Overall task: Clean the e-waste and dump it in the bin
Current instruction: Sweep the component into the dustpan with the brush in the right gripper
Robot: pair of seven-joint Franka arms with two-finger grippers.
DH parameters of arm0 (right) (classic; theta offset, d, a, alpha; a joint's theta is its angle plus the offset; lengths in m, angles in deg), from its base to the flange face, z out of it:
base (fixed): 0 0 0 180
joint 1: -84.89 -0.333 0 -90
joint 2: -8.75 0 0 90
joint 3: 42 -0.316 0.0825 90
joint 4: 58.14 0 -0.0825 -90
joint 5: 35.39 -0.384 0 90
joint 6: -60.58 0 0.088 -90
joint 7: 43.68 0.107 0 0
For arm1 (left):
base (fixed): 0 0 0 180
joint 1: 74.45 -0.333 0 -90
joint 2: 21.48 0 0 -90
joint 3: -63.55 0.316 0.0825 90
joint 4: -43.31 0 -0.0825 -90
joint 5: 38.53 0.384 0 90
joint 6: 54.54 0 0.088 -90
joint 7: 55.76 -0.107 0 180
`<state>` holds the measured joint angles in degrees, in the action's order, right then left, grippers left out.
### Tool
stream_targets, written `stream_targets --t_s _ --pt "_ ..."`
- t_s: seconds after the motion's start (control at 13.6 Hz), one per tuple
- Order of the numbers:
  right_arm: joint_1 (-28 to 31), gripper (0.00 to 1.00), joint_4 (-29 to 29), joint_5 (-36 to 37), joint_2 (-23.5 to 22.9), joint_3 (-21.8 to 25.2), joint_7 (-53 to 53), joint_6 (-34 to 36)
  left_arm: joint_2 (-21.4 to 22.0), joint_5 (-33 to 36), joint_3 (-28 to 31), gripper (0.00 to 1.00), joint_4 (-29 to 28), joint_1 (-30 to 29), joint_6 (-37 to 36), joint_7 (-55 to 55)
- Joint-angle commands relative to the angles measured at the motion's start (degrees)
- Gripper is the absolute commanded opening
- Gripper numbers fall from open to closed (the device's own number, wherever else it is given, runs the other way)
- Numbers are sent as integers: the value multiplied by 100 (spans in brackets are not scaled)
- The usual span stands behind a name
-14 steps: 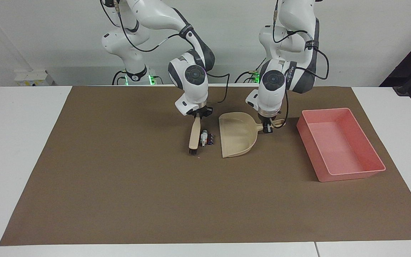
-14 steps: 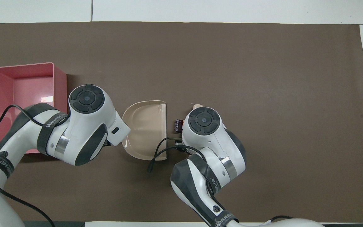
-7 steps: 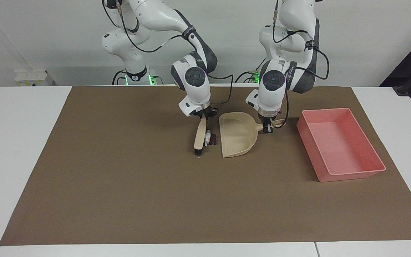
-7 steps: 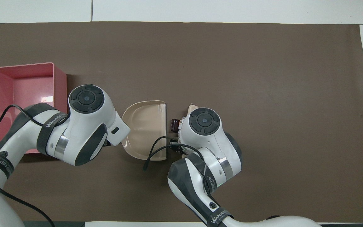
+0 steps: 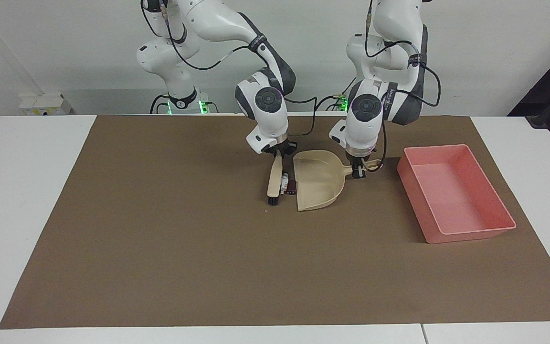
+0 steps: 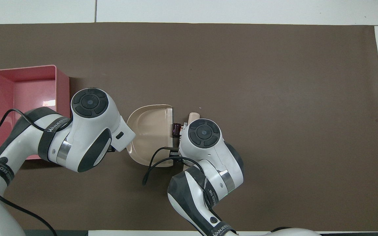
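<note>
Since the earlier frame the right claw [image 5: 277, 155] has carried the brush [image 5: 274, 181] toward the left arm's end of the bench, and the e-waste [image 5: 288, 185] has slid with it up against the dustpan [image 5: 318, 184]; the two small parts now sit pinched between the brush and the pan's straight open edge, the dark one [image 6: 176, 128] touching that lip, the white one [image 6: 183, 126] just beside it against the brush; none of it lies inside the pan yet. Right claw is clamped on the brush's upper end; the brush hangs with its long axis running away from the robots, bristle tip down on the brown mat [image 5: 160, 248]. Left claw [image 5: 357, 168] is closed tight on the pan's handle, which points toward the bin [image 5: 456, 191]; the pan's mouth faces the right arm's end. Bin lies on the mat near its edge at the left arm's end, long axis slanting away from the robots, apart from the pan; a strip of bare mat separates them. Broad open mat lies farther from the robots and toward the right arm's end.
</note>
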<state>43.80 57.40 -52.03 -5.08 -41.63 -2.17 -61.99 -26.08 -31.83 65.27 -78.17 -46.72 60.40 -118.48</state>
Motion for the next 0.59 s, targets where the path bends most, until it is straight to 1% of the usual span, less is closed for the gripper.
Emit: stream_targets --t_s 0.0,0.22,0.37,0.51 --pt "-30 0 -110 -129 -76 -37 42 -83 205 138 56 0 -157 49 -60 111" --pt "-101 0 -295 -129 -155 -81 59 -101 205 138 56 0 -157 40 -51 103" --pt "-197 0 -444 -147 -251 -81 251 -118 205 138 56 0 -157 40 -51 103" --pt "-259 0 -445 -243 -313 -81 261 -346 205 138 56 0 -157 40 -51 111"
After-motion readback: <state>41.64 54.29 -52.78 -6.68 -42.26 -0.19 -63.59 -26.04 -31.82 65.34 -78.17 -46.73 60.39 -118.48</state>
